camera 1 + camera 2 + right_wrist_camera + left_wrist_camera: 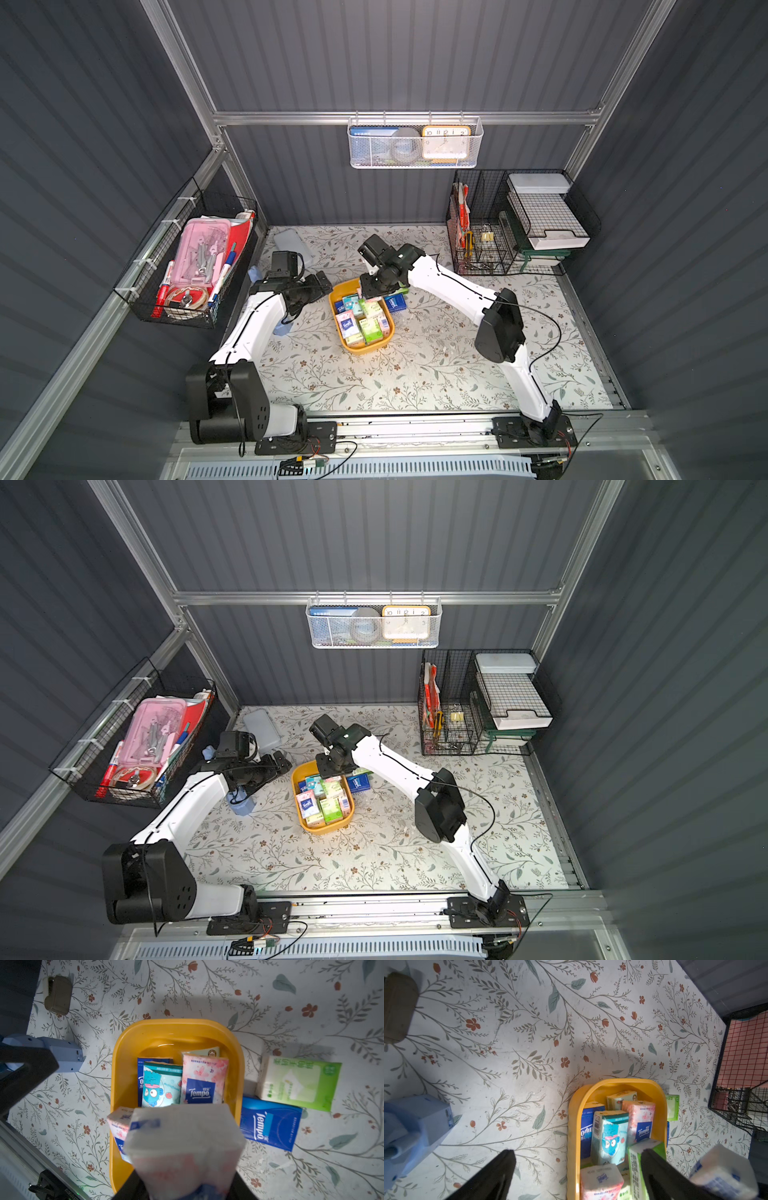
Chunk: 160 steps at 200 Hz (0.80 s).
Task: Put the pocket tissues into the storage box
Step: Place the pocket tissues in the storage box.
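The storage box [360, 350] sits mid-table, crowded with pocket tissues [361, 320] standing and leaning on one another. The right gripper [372, 293] hangs over the box's far end, pinching a pink-and-white packet [182, 1136] that hides its own fingers from the wrist camera. Just right of the box, a green packet [299, 1082] and a dark blue packet [270, 1124] lie on the table, touching each other. The left gripper [577, 1154] is spread and empty at the box's left rim. A pale blue device [415, 1126] lies left of it, and a grey-blue case [291, 243] lies far left.
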{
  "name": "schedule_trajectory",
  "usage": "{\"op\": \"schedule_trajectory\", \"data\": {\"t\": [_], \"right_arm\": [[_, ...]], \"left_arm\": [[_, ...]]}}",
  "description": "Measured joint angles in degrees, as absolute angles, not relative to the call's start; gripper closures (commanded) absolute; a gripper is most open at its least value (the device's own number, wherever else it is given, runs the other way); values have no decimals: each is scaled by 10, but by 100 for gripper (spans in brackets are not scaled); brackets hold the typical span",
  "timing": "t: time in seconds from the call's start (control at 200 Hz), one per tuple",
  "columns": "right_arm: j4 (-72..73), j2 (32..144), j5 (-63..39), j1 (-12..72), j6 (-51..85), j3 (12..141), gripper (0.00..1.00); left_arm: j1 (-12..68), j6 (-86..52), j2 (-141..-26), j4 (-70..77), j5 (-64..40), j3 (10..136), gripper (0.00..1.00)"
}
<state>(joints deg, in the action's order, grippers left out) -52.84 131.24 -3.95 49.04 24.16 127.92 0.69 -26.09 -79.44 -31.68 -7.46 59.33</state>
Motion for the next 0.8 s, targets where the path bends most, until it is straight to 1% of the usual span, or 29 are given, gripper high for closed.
{"op": "schedule_trajectory", "data": {"t": [0.27,0.435,0.64,0.73,0.801], "right_arm": [[-535,1368,-67,512,246,1352,55],[-549,1413,-78,532,246,1417,55],[-578,1421,-75,539,246,1424,54],[-588,1421,-71,538,245,1424,52],[-591,1421,-66,537,244,1424,48]], "left_arm": [[3,-261,-786,-317,-72,593,1],[-3,-261,-786,-318,-70,593,1],[-4,-261,-786,-318,-70,593,1],[-4,-261,-786,-318,-71,593,1],[-4,-261,-786,-318,-71,594,1]]}}
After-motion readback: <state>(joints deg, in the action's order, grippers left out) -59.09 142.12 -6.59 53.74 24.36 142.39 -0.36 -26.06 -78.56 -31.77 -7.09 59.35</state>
